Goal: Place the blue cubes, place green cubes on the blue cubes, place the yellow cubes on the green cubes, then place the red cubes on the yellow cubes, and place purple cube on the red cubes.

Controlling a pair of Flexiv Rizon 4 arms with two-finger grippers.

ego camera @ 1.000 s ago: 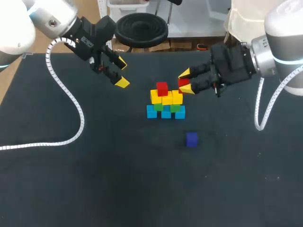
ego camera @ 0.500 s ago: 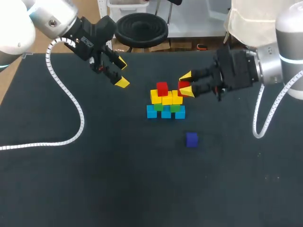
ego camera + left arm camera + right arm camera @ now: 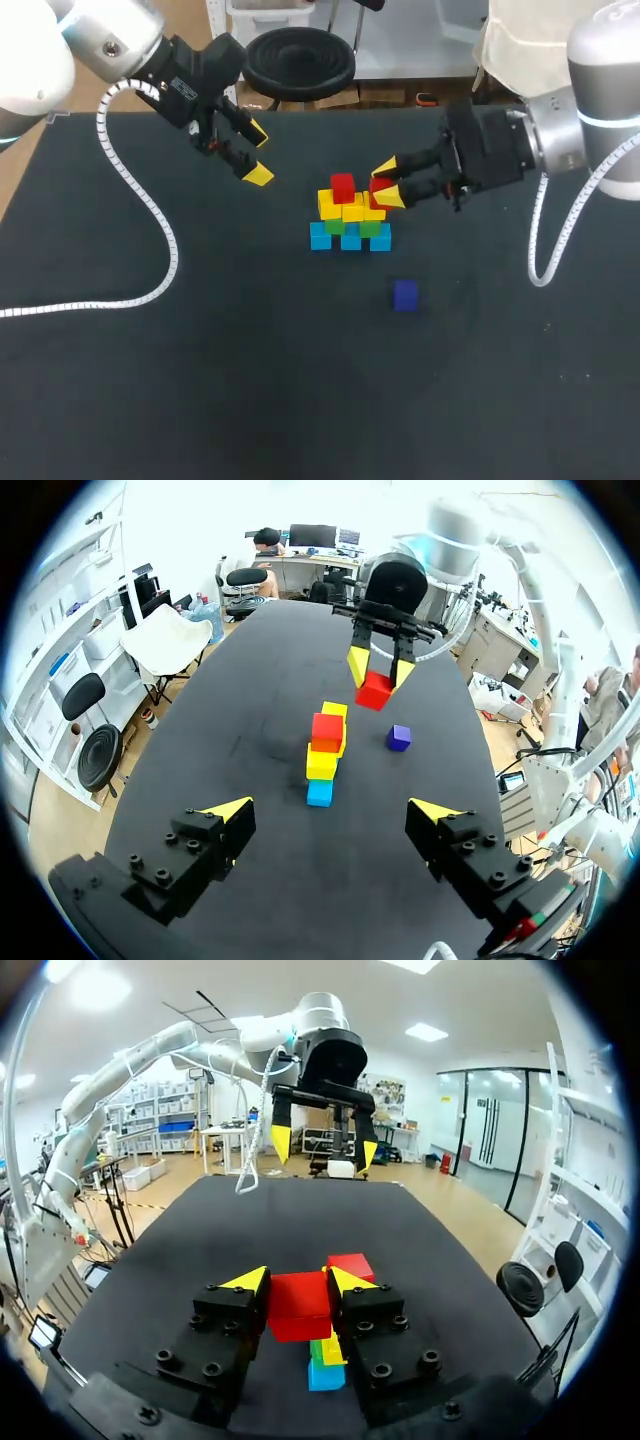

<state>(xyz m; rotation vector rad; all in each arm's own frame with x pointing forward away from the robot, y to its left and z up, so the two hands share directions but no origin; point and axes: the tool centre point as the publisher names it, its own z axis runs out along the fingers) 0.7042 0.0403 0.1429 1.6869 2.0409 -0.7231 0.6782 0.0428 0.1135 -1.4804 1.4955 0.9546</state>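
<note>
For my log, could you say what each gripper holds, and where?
Right gripper pinches a red cube by opposite sides; left gripper holds nothing.

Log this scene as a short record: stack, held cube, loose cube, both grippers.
stack: blue cubes under green cubes under yellow cubes, placed red cube on top
right gripper: shut on held red cube, over the stack
purple cube: loose on table, apart from stack
left gripper: open, empty
</note>
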